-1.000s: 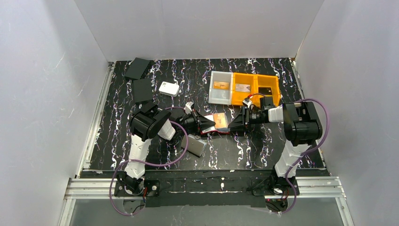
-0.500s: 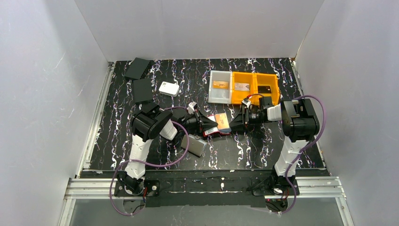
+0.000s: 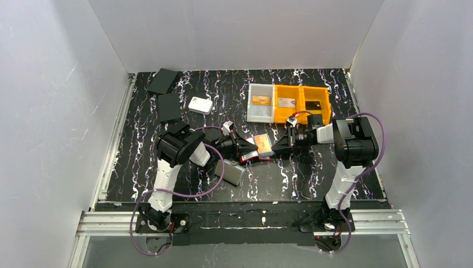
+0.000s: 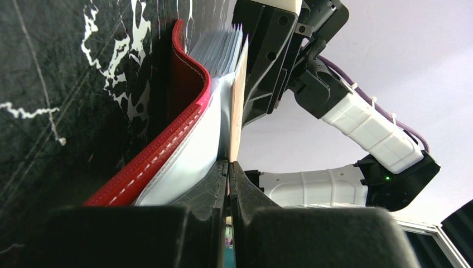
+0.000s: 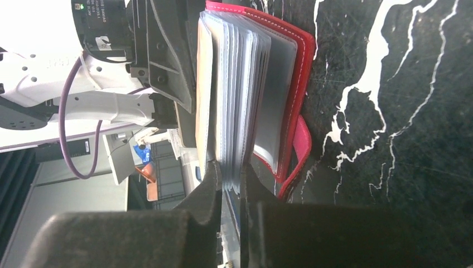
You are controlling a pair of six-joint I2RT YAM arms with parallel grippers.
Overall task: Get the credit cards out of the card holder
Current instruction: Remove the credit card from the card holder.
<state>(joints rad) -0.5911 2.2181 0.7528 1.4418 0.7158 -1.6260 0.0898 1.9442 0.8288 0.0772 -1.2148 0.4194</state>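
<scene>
Left fingers [image 4: 215, 187] are pinched shut on the edge of an orange card [image 4: 237, 111] at the top of the red holder [image 4: 184, 100]. The holder lies open at mid-desk [image 3: 312, 173] between the two arms, cover down and clear sleeves [image 5: 245, 84] fanned upward. Whether the card sits inside a sleeve cannot be told. From the other side, the right fingers [image 5: 209, 192] stand narrow, closed around the edges of a few sleeves next to the card. Behind the holder, toward the right, a white bin [image 3: 252, 114] holds a second orange card [image 3: 260, 101]. The orange bin [image 3: 302, 111] touching it holds a silver card [image 3: 287, 103] and a dark card [image 3: 314, 105].
</scene>
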